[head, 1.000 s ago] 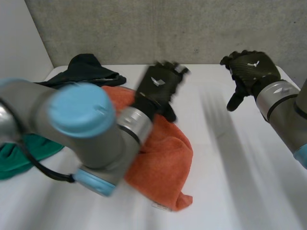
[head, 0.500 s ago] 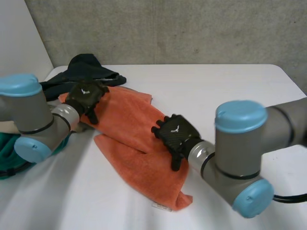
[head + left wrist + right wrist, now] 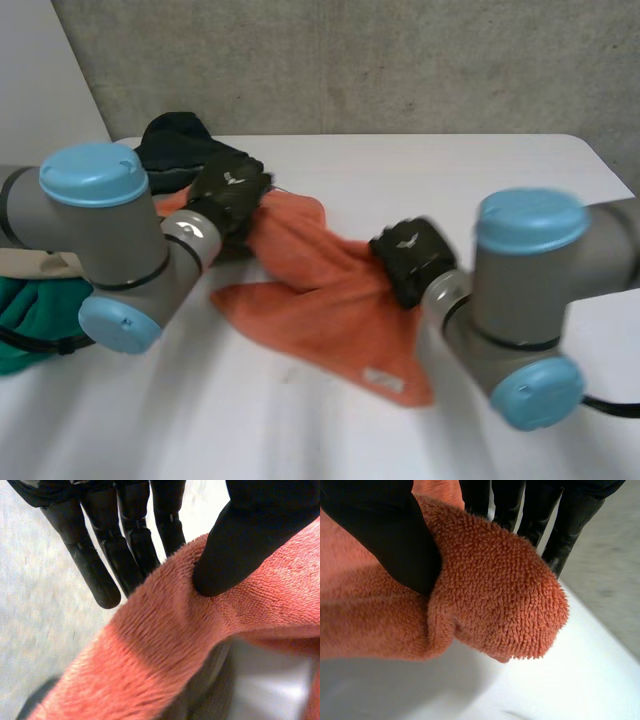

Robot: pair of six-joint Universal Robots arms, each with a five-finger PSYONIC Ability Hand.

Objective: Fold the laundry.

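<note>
An orange towel (image 3: 325, 290) hangs stretched between my two hands above the white table (image 3: 470, 180), its lower corner with a white label trailing toward the front. My left hand (image 3: 230, 190) pinches the towel's far left edge; the left wrist view shows the towel (image 3: 200, 645) pressed between thumb (image 3: 240, 545) and fingers (image 3: 125, 555). My right hand (image 3: 412, 258) grips the right edge. There the towel (image 3: 490, 595) bunches over the fingers (image 3: 555, 520) under the thumb (image 3: 385, 535).
A dark garment (image 3: 175, 145) lies at the back left behind my left hand. A green cloth (image 3: 30, 320) sits at the left edge beneath my left arm. The concrete wall (image 3: 400, 60) rises behind the table.
Both hands have closed on the orange towel and lifted it. The left hand moved right along the far edge, the right hand moved right and up, pulling the towel taut.
</note>
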